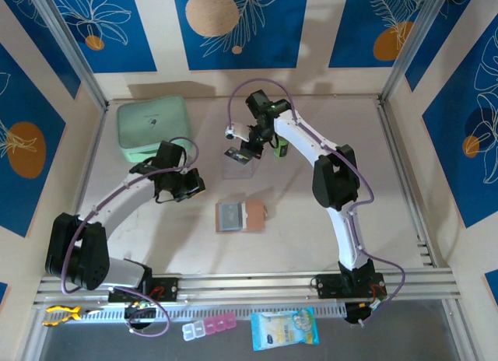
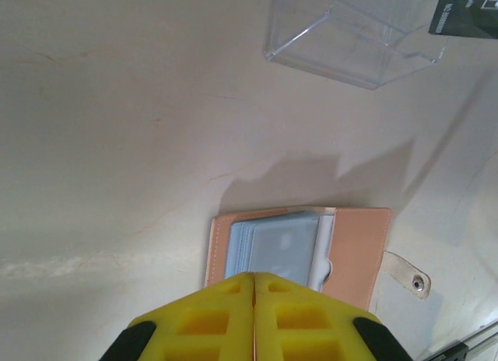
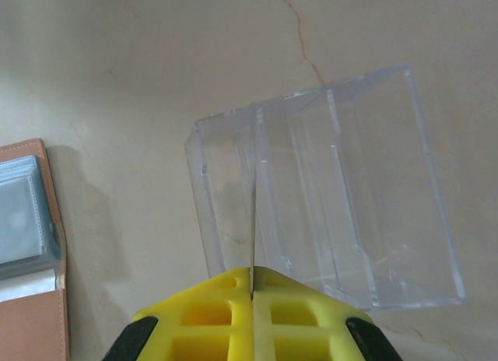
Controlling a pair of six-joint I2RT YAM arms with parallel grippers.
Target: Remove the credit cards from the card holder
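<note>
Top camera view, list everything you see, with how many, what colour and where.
card holder: one, tan with grey pockets, open, mid-table
credit card: one, dark, pinched in right claw at the clear box
clear box: one, transparent, behind card holder
zip case: one, mint green, far left
green cylinder: one, green, beside right arm
pill box: one, pink and white, front ledge
packet: one, blue, front ledge
yellow object: one, front left ledge
left claw: yellow, shut, empty
right claw: yellow, shut on credit card

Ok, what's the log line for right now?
left jaws: shut, near open card holder | right jaws: shut on dark credit card, over clear box
</note>
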